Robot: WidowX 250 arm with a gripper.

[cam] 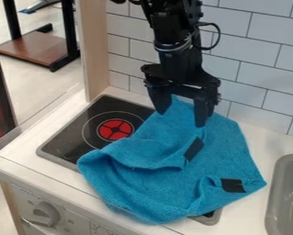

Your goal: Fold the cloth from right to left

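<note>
1. Blue cloth rumpled mid-view, bridging stovetop and counter.
2. My gripper at 12 o'clock, fingers spread, likely leaving room for fabric.
3. Black patch at 4 o'clock, free; probably marks the corner I need to bring left.

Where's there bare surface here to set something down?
The white counter is bare between the blue cloth, tiled wall and sink; left on the stove, around the red disc, is also uncovered. It is crowded mid-counter, where the cloth bunches beneath the open claw.
</note>
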